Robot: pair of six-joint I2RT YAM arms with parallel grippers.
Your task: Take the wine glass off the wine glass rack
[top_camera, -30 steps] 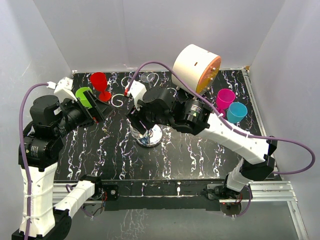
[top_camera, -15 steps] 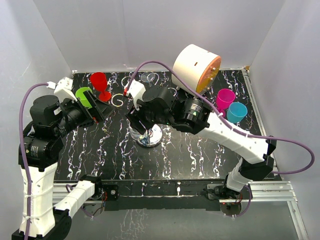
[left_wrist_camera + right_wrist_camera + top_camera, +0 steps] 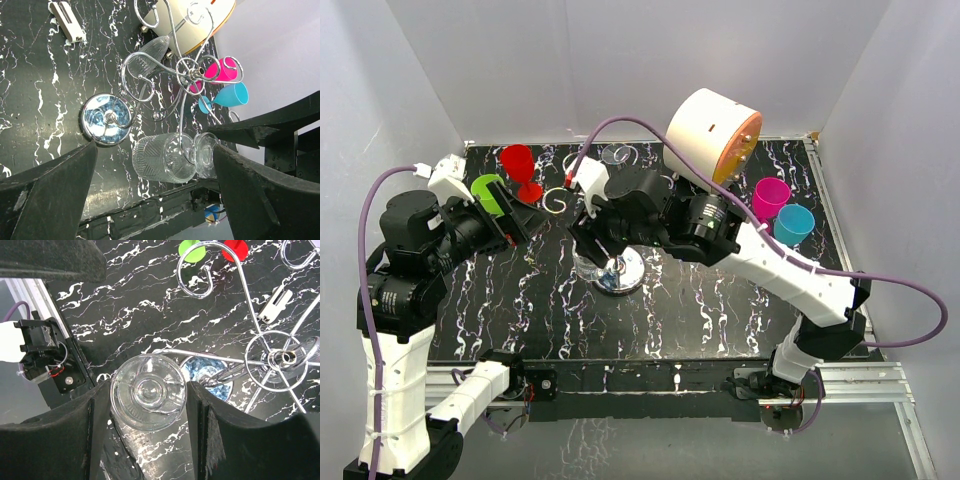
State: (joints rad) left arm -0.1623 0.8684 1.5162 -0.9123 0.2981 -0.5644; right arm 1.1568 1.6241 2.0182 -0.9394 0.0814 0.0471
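1. Wine glass (image 3: pixel 148 392), clear and ribbed, hangs foot-up on the silver wire wine glass rack with scroll arms and a round mirror base (image 3: pixel 107 117). It sits at about 9 o'clock of the central post, its stem in a wire arm's slot, so it is not yet off.
2. Right gripper (image 3: pixel 148 386) reaches down over it, with its black fingers (image 3: pixel 100 430) about half open and set against the glass at 1 and 7 o'clock. It looks gripped.
3. Done well, this step probably means drawing the glass level and outward toward 9 o'clock along the slot. Lift only once the stem clears the curled end; a tilt or early tug could snag the foot and rock the rack.
4. Left gripper (image 3: pixel 515 222) hovers at 10 o'clock of the rack, its fingers spread wide and holding nothing. It is beside a green plastic goblet (image 3: pixel 488 192) and a red plastic goblet (image 3: pixel 519 165).
5. Farthest, at 1 o'clock, stands a white drum with an orange face (image 3: pixel 712 135).
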